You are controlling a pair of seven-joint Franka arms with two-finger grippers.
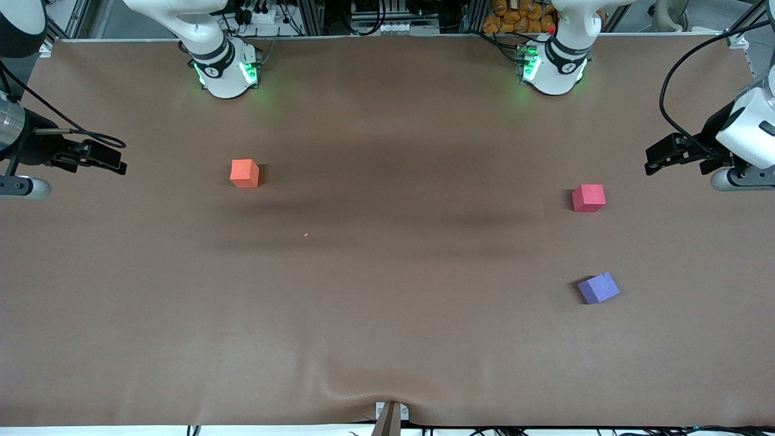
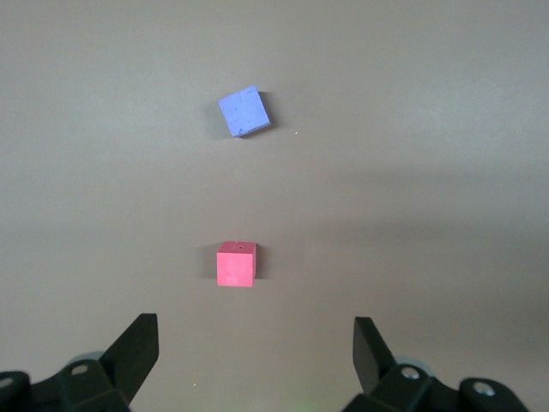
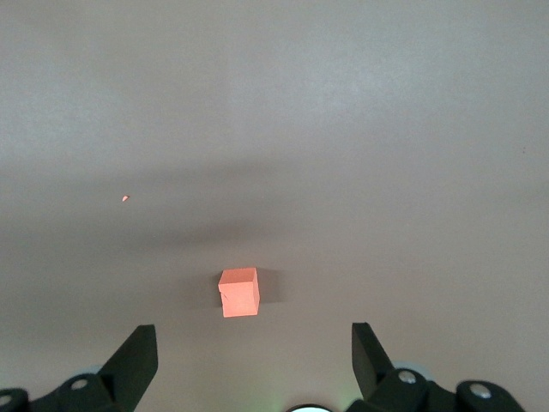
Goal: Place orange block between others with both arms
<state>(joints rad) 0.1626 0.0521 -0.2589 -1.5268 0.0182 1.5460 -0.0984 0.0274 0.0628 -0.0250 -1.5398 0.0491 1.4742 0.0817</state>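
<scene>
- The front view looks down from high across the desk, facing both bases.
- The left wrist view looks past the left claw at the red-pink cube and purple-blue cube, shared with the front view.
- The right wrist view shares the orange block.

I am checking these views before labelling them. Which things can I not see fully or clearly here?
- Right gripper: its arm is cut by the front view's edge.
- Left gripper: likewise, its arm leaves the frame.
- Orange block, red-pink cube, purple-blue cube: undersides hidden against the table.
- Tiny orange speck: too small to identify.
- Both wrist views: only the fingertips show; the frame edge cuts off the rest.
</scene>
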